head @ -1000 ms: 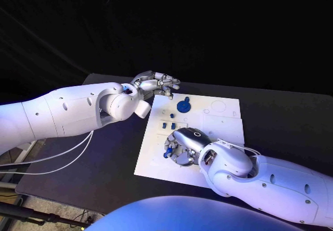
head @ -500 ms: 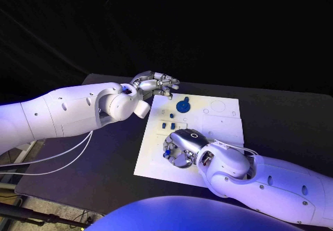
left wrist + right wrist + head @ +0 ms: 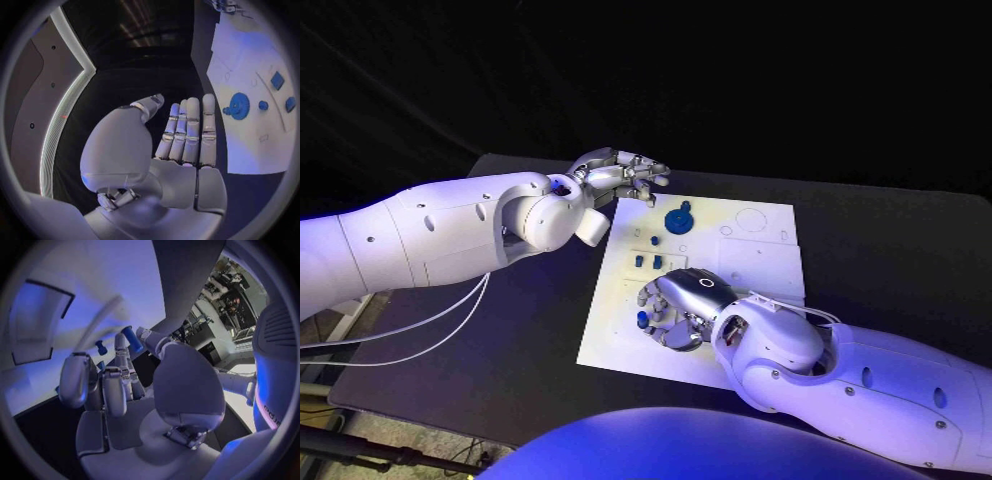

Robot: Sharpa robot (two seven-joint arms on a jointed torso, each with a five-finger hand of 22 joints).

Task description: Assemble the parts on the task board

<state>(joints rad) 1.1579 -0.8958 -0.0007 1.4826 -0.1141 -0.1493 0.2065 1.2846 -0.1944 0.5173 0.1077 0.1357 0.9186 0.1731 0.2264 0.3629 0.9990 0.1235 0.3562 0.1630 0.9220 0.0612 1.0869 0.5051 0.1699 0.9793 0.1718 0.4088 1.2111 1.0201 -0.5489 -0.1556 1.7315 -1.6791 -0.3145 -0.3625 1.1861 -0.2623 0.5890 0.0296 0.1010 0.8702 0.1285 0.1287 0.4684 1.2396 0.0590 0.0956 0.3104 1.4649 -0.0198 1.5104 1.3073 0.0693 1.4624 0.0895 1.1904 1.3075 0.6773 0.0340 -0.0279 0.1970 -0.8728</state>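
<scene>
The task board (image 3: 733, 262), a white plate, lies at the centre of the black desk (image 3: 891, 240). A blue gear (image 3: 681, 219) stands toward the board's 12 o'clock edge; three small blue pegs (image 3: 649, 261) stand just below it, toward the board's middle. The right hand (image 3: 678, 308) is lowered over the board's 7 o'clock region, fingers curled downward around a small blue part (image 3: 643, 320) at its fingertips. Whether that part is pinched or merely touched cannot be told from the head view.

Change: over the last second the right hand has crept slightly toward 9 o'clock and turned a little at the wrist, while the blue part has stayed beneath its fingers. The gear, the pegs and the left hand have not moved. This suggests, as a judgement, fine adjustment of one part at its seat, not transport; the assembly appears early, with most board recesses unfilled.

The left hand (image 3: 620, 176) hovers off the board's 11 o'clock corner, above the desk. The left wrist view shows its fingers (image 3: 187, 130) straight, side by side and holding nothing, which the head view leaves uncertain; the same view shows the gear (image 3: 238, 105) with a peg (image 3: 263, 105) beside it. The right wrist view shows the right hand's fingers (image 3: 119, 382) from behind, reaching to blue pieces (image 3: 130, 339) at their tips against the white board, though contact remains unresolved.
</scene>
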